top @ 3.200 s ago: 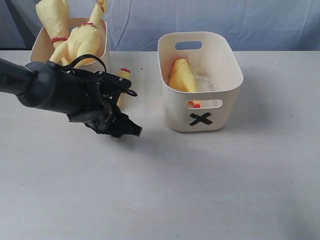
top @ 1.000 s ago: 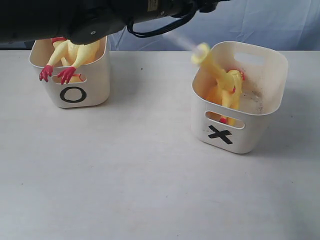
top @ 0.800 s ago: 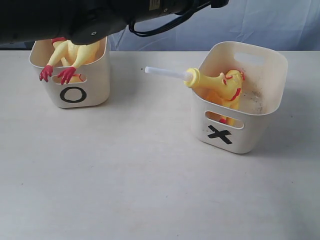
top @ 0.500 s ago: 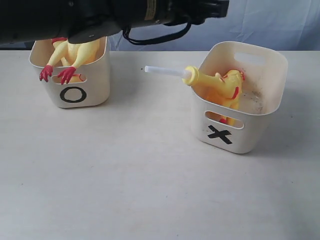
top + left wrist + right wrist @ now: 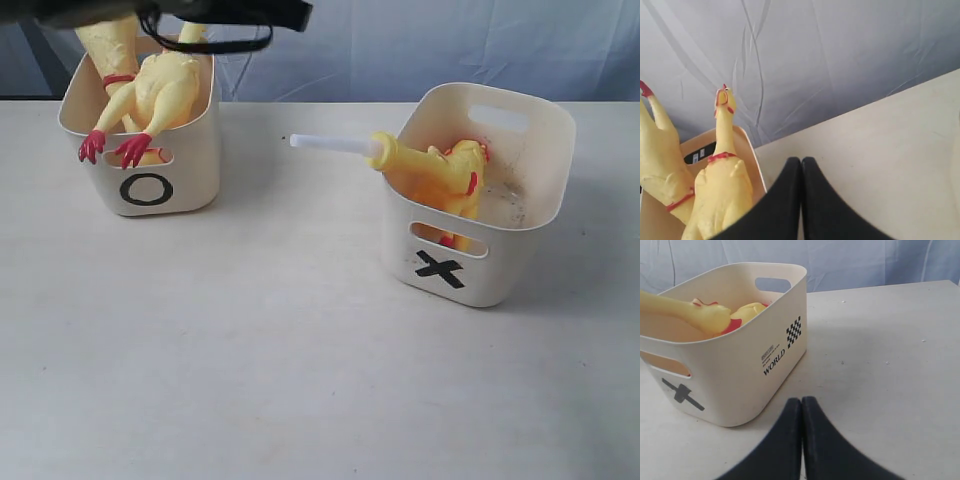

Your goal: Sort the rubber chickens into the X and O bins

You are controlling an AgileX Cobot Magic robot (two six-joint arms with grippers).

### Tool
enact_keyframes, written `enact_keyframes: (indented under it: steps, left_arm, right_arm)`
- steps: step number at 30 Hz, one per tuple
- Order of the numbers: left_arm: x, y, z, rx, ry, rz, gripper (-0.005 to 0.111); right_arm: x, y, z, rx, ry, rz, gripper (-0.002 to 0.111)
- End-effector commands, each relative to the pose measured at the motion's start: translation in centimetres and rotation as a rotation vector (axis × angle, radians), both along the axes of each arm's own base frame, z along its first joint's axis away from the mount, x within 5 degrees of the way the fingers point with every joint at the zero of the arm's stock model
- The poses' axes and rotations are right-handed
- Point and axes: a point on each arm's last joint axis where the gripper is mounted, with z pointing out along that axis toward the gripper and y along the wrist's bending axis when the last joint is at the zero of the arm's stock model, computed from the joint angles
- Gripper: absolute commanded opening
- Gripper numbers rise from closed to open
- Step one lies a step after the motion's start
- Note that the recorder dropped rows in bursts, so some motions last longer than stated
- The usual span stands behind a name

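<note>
My left gripper (image 5: 801,159) is pinched closed on nothing, raised just beside the O bin (image 5: 749,155). Two rubber chickens (image 5: 720,195) stand in that bin, one neck-up and one legs-up, clear of my fingers. My right gripper (image 5: 801,400) is closed and empty too, low over the table (image 5: 880,365), near the X bin (image 5: 755,340) but apart from it; inside that bin the tube chicken (image 5: 445,178) leans on the rim, its white tube (image 5: 328,144) poking out toward the O bin side.
</note>
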Motion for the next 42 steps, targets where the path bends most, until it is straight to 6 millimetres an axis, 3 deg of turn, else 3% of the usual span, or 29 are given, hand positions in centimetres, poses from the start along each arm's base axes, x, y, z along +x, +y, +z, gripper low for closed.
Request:
enact_keyframes:
  steps: [1, 7, 21, 27, 34, 42]
  left_arm:
    - [-3.0, 1.7, 3.9, -0.035, -0.018, -0.121, 0.0]
    - [-5.0, 3.2, 6.2, -0.104, -0.036, -0.119, 0.0]
    - [-5.3, 3.5, 6.7, -0.107, -0.051, -0.121, 0.0]
    - [-7.0, 5.1, 8.7, -0.148, -0.104, -0.116, 0.0]
    - [-11.2, 9.1, 12.2, -0.223, -0.179, -0.074, 0.0]
    - [-13.6, 15.2, 9.5, -0.21, -0.137, 0.137, 0.0]
  right_arm:
    - [0.0, 0.0, 0.0, -0.002, -0.011, 0.004, 0.0]
    - [0.0, 0.0, 0.0, -0.002, -0.011, 0.004, 0.0]
    - [0.0, 0.0, 0.0, -0.002, -0.013, 0.003, 0.0]
    - [0.0, 0.0, 0.0, -0.002, -0.013, 0.003, 0.0]
    - [0.0, 0.0, 0.0, -0.002, -0.012, 0.003, 0.0]
    - [0.0, 0.0, 0.0, -0.002, -0.012, 0.003, 0.0]
